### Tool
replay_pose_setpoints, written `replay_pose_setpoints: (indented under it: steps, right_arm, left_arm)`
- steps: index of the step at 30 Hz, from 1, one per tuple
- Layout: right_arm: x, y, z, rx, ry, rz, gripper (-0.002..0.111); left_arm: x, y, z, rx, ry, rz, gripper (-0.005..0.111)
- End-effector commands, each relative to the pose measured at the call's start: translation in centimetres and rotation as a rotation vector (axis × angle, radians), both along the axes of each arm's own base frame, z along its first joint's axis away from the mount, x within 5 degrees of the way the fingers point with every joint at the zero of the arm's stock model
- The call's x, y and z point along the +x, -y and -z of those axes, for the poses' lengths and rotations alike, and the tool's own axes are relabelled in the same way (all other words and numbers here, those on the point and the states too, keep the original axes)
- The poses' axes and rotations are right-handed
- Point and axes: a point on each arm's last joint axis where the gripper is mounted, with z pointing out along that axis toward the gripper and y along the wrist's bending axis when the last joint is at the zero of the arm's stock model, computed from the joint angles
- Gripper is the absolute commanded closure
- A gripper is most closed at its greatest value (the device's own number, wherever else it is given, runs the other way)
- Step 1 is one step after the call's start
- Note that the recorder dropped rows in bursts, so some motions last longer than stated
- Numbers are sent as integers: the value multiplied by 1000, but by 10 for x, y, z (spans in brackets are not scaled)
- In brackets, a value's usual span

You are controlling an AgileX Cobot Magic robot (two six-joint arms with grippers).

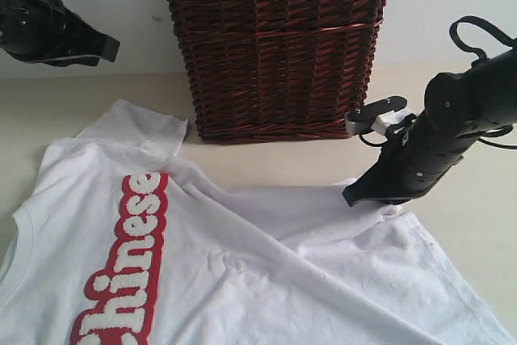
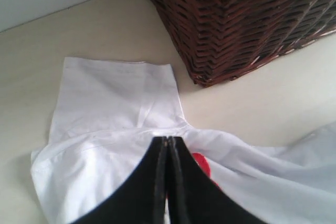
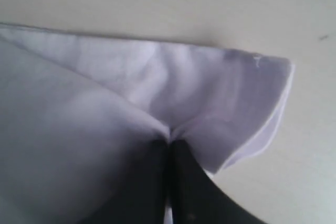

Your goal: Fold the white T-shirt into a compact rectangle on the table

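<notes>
**Fig.** One white T-shirt (image 1: pixel 266 264) is lying spread out, print side up, on the surface (image 1: pixel 32 103), a smooth, matte, pale cream plane. The soft cotton is creasing in shallow diagonal folds near its middle. Fuzzy white lettering (image 1: pixel 121 272) w/ a thick red outline is running along the chest. One basket (image 1: pixel 275 38), dark brown wicker and boxy, is standing just beyond the shirt, near the flat sleeve (image 1: pixel 133 123) but apart from it.

Two black arms are showing. The right fingers (image 3: pixel 152 182) are pressing together w/ a pucker of thin white cloth gathering at their tips. They are pinching a hemmed corner (image 3: pixel 226 93) of the shirt, low at the surface. The left fingers (image 2: pixel 157 182) are sitting shut flat against each other w/ nothing between them, hanging above the shoulder area.

- **Ext. view only:** the whole layout, w/ the left arm raised well apart from the cloth.
- **Left wrist view only:** the sleeve's rectangular outline and seam.
- **Right wrist view only:** the pinch itself and the corner's edge.

Count: 1 shirt, 1 basket, 1 sleeve in view, 2 pairs of fingers.
</notes>
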Motion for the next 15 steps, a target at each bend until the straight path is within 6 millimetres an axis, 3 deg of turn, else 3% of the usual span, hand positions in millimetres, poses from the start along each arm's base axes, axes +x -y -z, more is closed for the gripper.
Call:
replay_pose_setpoints:
  steps: [1, 8, 15]
  right_arm:
    - [5, 5, -10, -64, 69, 8, 106]
    - [26, 9, -19, -134, 193, 19, 76]
    - [33, 8, -15, -138, 168, 71, 76]
  left_arm:
    - [-3, 0, 0, -12, -18, 0, 107]
    - [-4, 0, 1, -20, -35, -1, 107]
    - [-4, 1, 0, -40, -39, -6, 107]
